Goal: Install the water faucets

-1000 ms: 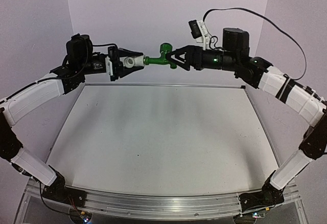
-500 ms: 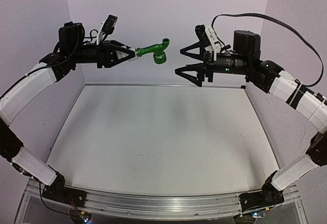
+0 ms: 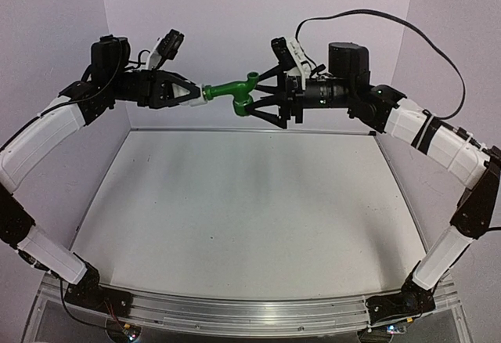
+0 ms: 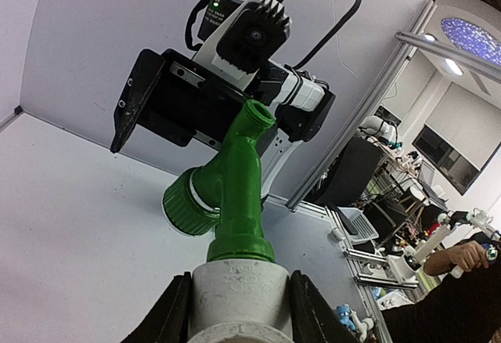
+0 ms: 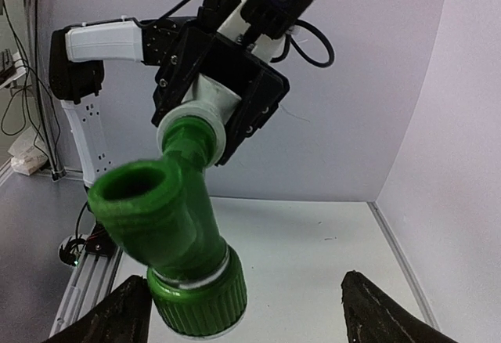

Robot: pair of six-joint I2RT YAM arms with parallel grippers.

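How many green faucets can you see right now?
1. The green faucet is in mid-air, its white fitting clamped in the left gripper, its capped end between the right gripper's open fingers. No others visible.

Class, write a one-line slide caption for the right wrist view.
Left gripper holds white fitting and green faucet between open fingers of the right gripper.

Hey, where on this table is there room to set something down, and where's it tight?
The white tabletop is bare from the near metal rail to the back wall. Crowded only in the air at the back: the left claw holds the white fitting and green tap, the open right claw straddling the tap.
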